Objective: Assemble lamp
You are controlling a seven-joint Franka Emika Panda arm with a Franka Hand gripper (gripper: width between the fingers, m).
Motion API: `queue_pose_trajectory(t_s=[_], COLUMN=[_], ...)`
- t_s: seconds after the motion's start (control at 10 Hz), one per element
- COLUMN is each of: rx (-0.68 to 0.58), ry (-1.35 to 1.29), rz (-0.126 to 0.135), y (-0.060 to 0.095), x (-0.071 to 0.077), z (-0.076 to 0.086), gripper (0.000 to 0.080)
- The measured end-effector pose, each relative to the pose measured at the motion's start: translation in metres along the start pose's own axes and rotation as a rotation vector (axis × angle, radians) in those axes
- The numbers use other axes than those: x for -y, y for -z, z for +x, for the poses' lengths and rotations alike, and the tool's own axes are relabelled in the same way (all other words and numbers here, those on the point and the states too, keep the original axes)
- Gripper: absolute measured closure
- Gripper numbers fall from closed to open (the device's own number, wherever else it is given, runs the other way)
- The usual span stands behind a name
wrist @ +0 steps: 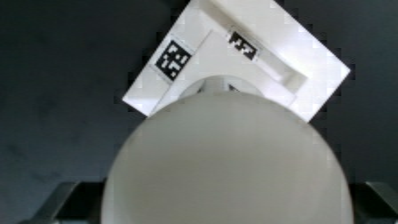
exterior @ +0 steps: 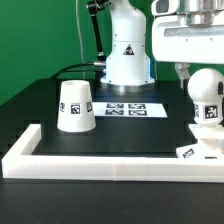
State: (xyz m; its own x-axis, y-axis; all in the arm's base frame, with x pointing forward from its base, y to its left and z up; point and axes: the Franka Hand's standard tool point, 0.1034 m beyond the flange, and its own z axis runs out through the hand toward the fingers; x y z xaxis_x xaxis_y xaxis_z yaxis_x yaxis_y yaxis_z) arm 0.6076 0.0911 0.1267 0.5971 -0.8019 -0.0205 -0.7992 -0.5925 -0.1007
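The white bulb [exterior: 206,92] stands upright on the flat angular base [exterior: 197,151] at the exterior view's right, its tagged stem down. My gripper [exterior: 198,72] hangs over the bulb's round head, one finger [exterior: 184,72] just beside it. In the wrist view the bulb's head [wrist: 222,150] fills the space between the jaws of my gripper [wrist: 217,206]. A dark finger pad shows on each side against the head, so the gripper is closed on the head. The base [wrist: 270,62] with its tags shows beyond the bulb. The cone shade [exterior: 77,106] stands alone at the exterior view's left.
The marker board [exterior: 133,108] lies in front of the robot's white pedestal [exterior: 128,55]. A long white rail border [exterior: 110,166] runs along the table's front and turns up the left side.
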Motion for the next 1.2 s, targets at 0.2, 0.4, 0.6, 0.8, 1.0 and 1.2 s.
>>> queue_pose_trajectory(t_s=[0.2, 0.4, 0.6, 0.8, 1.0, 1.2], rx=[0.015, 0.027, 0.040, 0.049, 0.049, 0.049], ry=[-0.100, -0.195, -0.264, -0.293, -0.262, -0.246], rz=[0.001, -0.006, -0.001, 0.002, 0.002, 0.003], y=[0.0000, -0.0010, -0.0012, -0.0012, -0.0014, -0.0015], x=[0.0005, 0.0001, 0.0002, 0.0000, -0.0003, -0.0001], z=[-0.0019, -0.0053, -0.0060, -0.0060, -0.0061, -0.0065], gripper=[0.0220, 0.0220, 0.0220, 0.0220, 0.0220, 0.0214])
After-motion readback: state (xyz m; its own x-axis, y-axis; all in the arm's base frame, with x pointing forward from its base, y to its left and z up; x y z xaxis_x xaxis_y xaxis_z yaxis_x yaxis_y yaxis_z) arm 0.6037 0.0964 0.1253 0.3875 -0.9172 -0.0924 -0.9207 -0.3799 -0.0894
